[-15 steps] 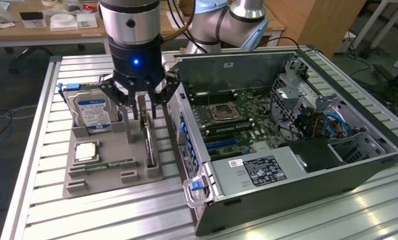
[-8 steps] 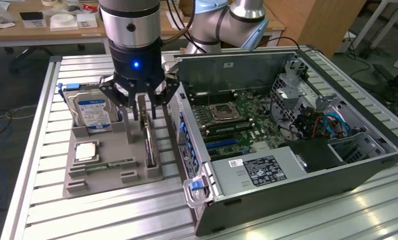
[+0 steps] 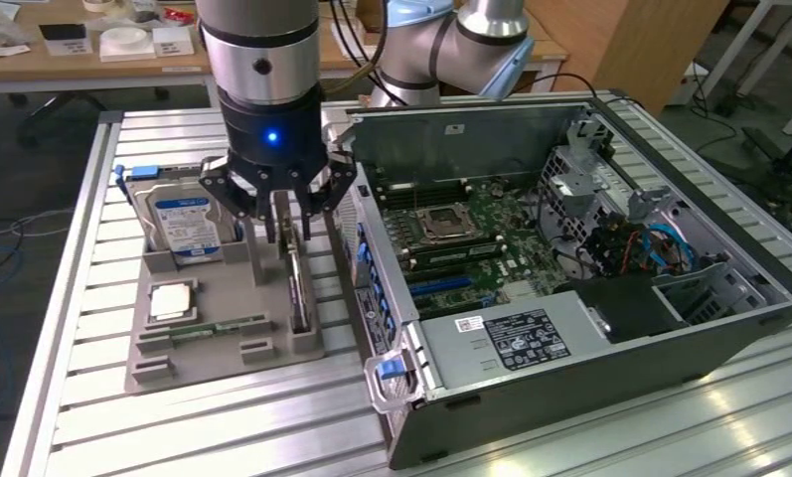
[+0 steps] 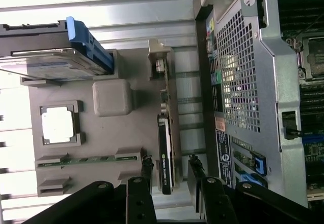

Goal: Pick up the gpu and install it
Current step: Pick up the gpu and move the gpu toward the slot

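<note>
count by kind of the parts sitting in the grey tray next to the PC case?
gpu: 1
hard drive: 1
CPU chip: 1
memory stick: 1
Total: 4, all in the grey tray
</note>
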Controlling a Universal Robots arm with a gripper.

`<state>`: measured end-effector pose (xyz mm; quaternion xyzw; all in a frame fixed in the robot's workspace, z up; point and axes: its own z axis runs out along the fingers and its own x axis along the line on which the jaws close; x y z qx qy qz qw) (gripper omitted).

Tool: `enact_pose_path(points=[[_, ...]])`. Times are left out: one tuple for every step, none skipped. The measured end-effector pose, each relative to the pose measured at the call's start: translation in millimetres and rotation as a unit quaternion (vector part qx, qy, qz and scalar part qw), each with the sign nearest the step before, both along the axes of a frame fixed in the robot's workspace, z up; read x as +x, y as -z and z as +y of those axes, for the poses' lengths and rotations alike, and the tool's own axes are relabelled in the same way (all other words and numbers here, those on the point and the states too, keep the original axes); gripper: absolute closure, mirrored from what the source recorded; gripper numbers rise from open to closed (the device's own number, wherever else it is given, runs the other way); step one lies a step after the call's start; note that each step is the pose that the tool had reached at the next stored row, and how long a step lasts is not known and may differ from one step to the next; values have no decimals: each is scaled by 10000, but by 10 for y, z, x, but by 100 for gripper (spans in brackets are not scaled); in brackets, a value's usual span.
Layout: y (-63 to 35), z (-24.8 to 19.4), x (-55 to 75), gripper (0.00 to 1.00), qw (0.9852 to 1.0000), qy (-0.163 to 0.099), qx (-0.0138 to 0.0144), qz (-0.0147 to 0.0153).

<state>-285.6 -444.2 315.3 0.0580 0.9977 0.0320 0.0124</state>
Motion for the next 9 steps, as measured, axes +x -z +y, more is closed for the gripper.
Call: enact_pose_path(points=[[15, 1, 0, 58, 10000, 0, 1, 0], [24, 1, 0, 58, 10000, 0, 0, 0], [27, 1, 0, 58, 10000, 0, 0, 0], [26, 1, -1, 58, 10000, 1, 0, 1], [26, 1, -1, 58, 10000, 0, 0, 1], [27, 2, -1, 58, 10000, 1, 0, 1], [27, 1, -1, 58, 10000, 1, 0, 1], [31, 2, 0, 58, 10000, 1, 1, -1], [44, 2, 0, 58, 10000, 1, 2, -2]])
